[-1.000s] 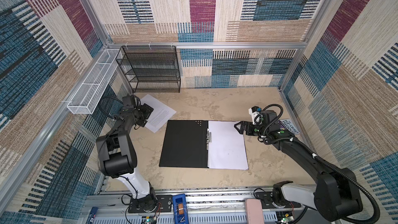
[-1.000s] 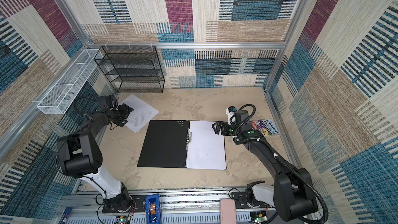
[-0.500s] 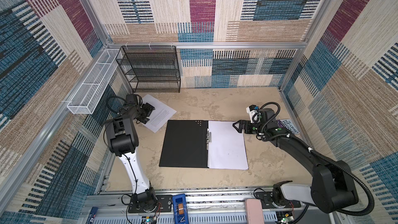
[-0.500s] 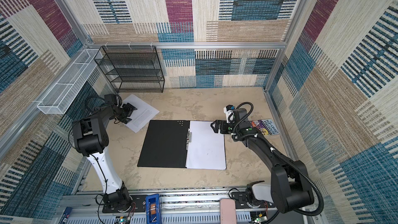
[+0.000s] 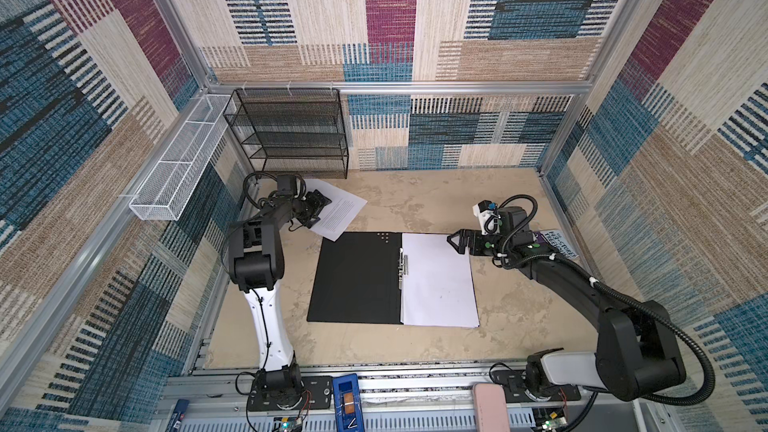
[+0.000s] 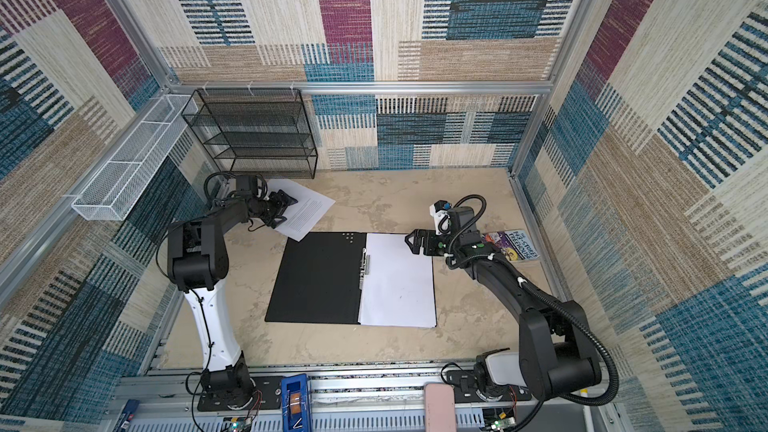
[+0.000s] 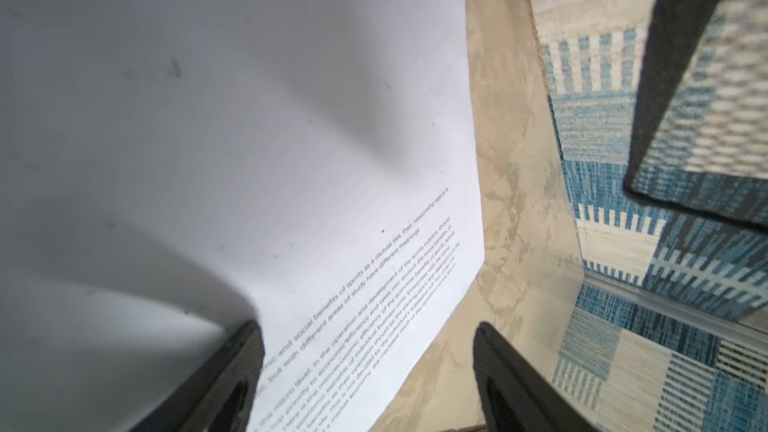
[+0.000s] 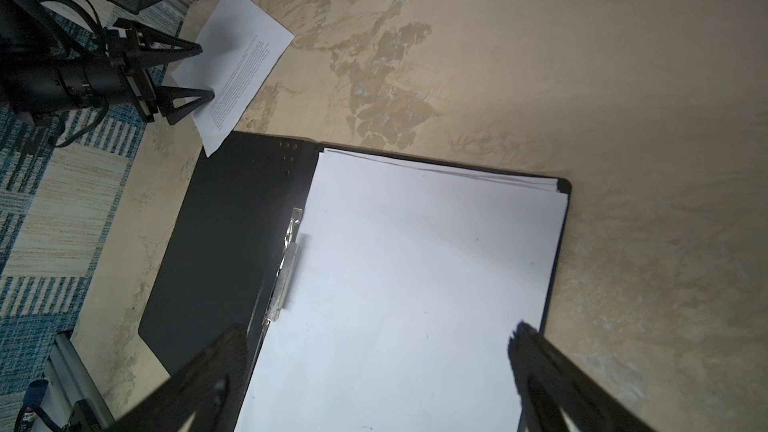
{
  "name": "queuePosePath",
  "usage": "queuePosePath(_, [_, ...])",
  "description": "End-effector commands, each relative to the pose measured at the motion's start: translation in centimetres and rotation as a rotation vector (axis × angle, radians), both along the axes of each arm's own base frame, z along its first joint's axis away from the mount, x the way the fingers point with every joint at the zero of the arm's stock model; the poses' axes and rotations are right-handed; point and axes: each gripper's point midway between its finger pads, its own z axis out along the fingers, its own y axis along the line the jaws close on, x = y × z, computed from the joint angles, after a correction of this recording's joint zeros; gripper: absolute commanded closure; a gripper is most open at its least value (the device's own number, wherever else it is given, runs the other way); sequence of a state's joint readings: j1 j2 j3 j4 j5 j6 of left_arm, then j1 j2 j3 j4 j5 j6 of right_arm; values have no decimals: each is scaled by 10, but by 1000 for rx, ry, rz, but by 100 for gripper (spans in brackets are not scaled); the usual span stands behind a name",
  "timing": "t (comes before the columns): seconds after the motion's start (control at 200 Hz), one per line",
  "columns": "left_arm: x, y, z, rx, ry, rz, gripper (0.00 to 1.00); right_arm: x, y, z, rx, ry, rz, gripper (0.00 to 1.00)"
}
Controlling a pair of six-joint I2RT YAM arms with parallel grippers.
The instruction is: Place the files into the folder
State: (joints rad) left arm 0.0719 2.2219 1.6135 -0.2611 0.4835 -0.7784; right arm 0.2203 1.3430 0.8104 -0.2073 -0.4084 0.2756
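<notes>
Pressing the left gripper, jaws apart and empty, on a printed sheet just beside the open folder and sliding the sheet right; spreading the right gripper wide above files stacked inside; making the sheet's text readable only from the left wrist.

Left hand and right hand, both low and spread wide.

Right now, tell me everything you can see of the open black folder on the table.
The black folder lies open, inside up, on the beige tabletop. Its left half is bare matte black with small rivets near the far edge; a metal clip runs along the spine. A staggered stack of white sheets covers its right half. A loose printed sheet reaches its far left corner. The open right gripper hangs at the stack's far right corner; it isn't touching the paper.
</notes>
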Motion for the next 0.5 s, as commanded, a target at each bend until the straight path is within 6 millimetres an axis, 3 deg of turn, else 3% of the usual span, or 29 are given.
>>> queuePosePath(0.0, [-22,-35,-28,-28,137,-53,18,5,0,6,16,-22,-16,0])
queuePosePath(0.125, [-20,-75,-33,-45,145,-115,18,6,2,6,33,-19,-19,0])
queuePosePath(0.255, [-26,-104,-41,-53,166,-161,19,16,0,8,10,-19,-35,0])
queuePosePath(0.371, [-34,-130,-41,-56,166,-232,19,36,-2,4,-1,6,-57,0])
queuePosePath(0.496, [-47,-139,-41,-76,190,-261,19,64,8,3,20,20,-48,0])
